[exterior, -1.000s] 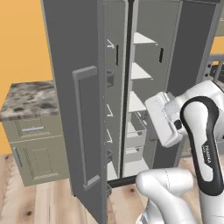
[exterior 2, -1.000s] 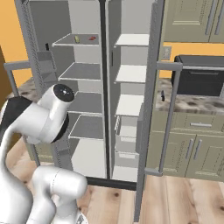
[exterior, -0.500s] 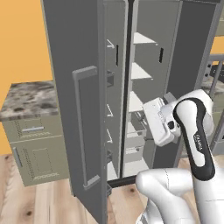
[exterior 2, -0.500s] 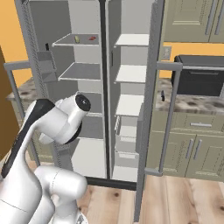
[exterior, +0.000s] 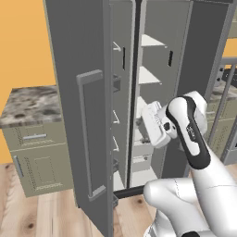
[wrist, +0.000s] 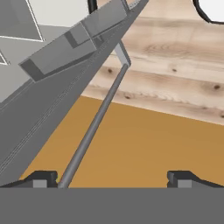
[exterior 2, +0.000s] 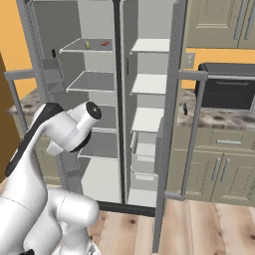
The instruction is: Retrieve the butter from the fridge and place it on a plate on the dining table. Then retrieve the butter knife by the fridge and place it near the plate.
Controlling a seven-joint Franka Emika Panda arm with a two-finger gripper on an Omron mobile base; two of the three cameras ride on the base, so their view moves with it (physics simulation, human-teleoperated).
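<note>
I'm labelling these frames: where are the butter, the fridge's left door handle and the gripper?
butter [exterior 2: 87,44]: right base view, its visible face.
left door handle [exterior: 88,139]: left base view, mid-bar.
gripper [wrist: 111,179]: hand view, between fingertips.

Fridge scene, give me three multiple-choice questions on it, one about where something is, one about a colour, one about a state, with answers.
1. Where does the butter sit?
A. top left shelf of the fridge
B. bottom right drawer
C. on the floor

2. What colour is the wall behind the fridge?
A. blue
B. orange
C. white

3. How do the fridge doors stand?
A. both shut
B. only the left open
C. both open

Answers:
1 A, a small pale yellow stick lies on the top left shelf in the right base view.
2 B, orange shows beside the fridge in both base views.
3 C, both doors are swung out and the shelves on both sides show.
</note>
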